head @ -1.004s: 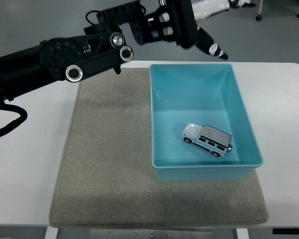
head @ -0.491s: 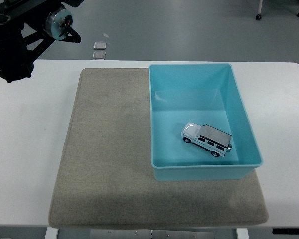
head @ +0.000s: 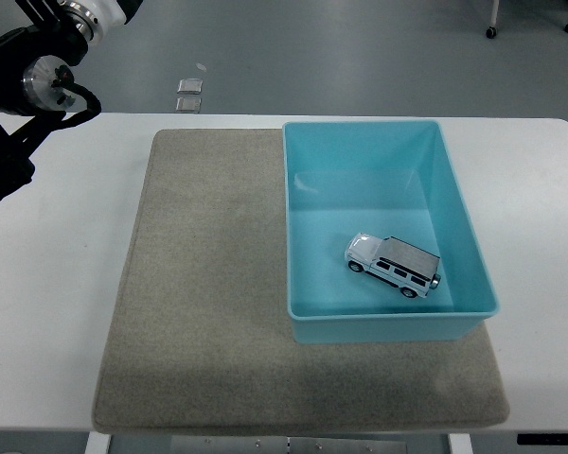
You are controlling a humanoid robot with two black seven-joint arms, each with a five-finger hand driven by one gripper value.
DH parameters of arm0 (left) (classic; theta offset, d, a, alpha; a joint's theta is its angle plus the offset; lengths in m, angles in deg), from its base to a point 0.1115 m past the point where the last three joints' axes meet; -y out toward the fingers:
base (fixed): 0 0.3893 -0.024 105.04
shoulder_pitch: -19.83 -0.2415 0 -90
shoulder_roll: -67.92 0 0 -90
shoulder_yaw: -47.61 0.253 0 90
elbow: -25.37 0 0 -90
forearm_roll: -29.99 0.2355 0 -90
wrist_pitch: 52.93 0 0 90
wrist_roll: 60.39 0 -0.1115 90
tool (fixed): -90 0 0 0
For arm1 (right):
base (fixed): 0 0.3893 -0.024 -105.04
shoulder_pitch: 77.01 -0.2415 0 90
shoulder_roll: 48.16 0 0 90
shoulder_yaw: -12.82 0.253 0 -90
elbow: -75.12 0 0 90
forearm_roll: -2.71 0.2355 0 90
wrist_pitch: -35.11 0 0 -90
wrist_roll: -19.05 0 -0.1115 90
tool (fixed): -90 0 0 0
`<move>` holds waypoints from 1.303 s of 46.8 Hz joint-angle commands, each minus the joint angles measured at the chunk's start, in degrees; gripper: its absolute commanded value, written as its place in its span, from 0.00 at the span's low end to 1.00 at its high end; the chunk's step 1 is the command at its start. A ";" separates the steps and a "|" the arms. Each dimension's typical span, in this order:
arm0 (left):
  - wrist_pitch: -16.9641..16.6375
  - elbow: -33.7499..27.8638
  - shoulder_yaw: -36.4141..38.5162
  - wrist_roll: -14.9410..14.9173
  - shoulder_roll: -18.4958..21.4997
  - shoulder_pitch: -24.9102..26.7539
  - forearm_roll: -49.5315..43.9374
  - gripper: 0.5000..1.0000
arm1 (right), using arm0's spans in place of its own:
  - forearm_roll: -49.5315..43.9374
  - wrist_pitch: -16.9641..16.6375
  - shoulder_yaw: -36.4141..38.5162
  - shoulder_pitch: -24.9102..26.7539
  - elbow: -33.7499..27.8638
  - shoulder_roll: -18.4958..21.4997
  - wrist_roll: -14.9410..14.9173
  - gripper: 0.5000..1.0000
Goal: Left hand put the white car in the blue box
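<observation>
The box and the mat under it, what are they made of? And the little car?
The box looks like smooth plastic: its thin blue walls have a soft sheen. The mat looks like felt or short carpet: dull grey-brown, with a fuzzy grain and no shine. The car could be painted metal or hard plastic: its roof glints, but it is too small to tell.

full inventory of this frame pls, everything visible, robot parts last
white car: 1, white with dark roof, inside the blue box, near its front right part
blue box: 1, light blue, open top, on the right part of the mat
mat: 1, grey-beige, on the white table
white table: 1, white, fills most of the view
small square objects: 2, grey, on the floor beyond the table's far edge
left arm: 1, black, upper left corner, hand out of view
</observation>
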 commanded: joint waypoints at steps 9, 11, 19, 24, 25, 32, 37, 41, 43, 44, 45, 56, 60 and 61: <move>0.15 0.13 -5.10 0.09 -0.55 -6.76 -0.28 1.00 | 0.01 0.00 0.00 -0.01 0.00 0.00 0.00 0.87; 0.50 0.13 -6.41 0.09 -0.55 -8.16 -0.37 1.00 | 0.01 0.00 0.00 -0.01 0.00 0.00 0.00 0.87; 3.58 0.13 -8.00 0.18 -2.48 -13.00 -0.20 1.00 | 0.01 0.00 0.00 -0.01 0.00 0.00 0.00 0.87; 3.84 0.05 -8.61 1.06 -3.10 -15.46 -0.20 1.00 | 0.01 0.00 0.00 -0.01 0.00 0.00 0.00 0.87; 3.84 0.05 -9.05 1.41 -3.10 -15.90 -0.20 1.00 | 0.01 0.00 0.00 -0.01 0.00 0.00 0.00 0.87; 3.84 -0.22 -10.46 2.55 -3.27 -18.98 -0.20 1.00 | 0.01 0.00 0.00 -0.01 0.00 0.00 0.00 0.87; 3.84 -0.22 -10.55 3.43 -3.89 -20.30 -0.20 1.00 | 0.01 0.00 0.00 -0.01 0.00 0.00 0.00 0.87; 3.84 -0.22 -10.55 4.31 -4.41 -21.00 -0.20 1.00 | 0.01 0.00 0.00 -0.01 0.00 0.00 0.00 0.87; 3.84 -0.31 -10.64 4.84 -4.68 -21.44 -0.20 1.00 | 0.01 0.00 0.00 -0.01 0.00 0.00 0.00 0.87; 3.84 -0.39 -10.64 5.10 -4.68 -21.53 -0.20 1.00 | 0.01 0.00 0.00 -0.01 0.00 0.00 0.00 0.87; 3.93 -0.39 -10.81 5.28 -4.68 -21.62 -0.20 1.00 | -0.07 0.00 0.00 -0.01 0.00 0.00 0.00 0.87; 4.02 -0.66 -13.01 5.54 -4.94 -22.93 -0.02 1.00 | 0.10 -0.61 0.09 -0.01 0.26 0.00 0.00 0.87; 4.02 -0.66 -13.45 5.54 -4.77 -22.94 0.16 1.00 | 0.02 -0.79 0.00 -0.01 0.70 0.00 0.00 0.87; 4.02 -0.66 -13.54 5.45 -4.77 -22.94 0.16 1.00 | -0.07 -0.79 0.09 -0.01 0.70 0.00 0.09 0.87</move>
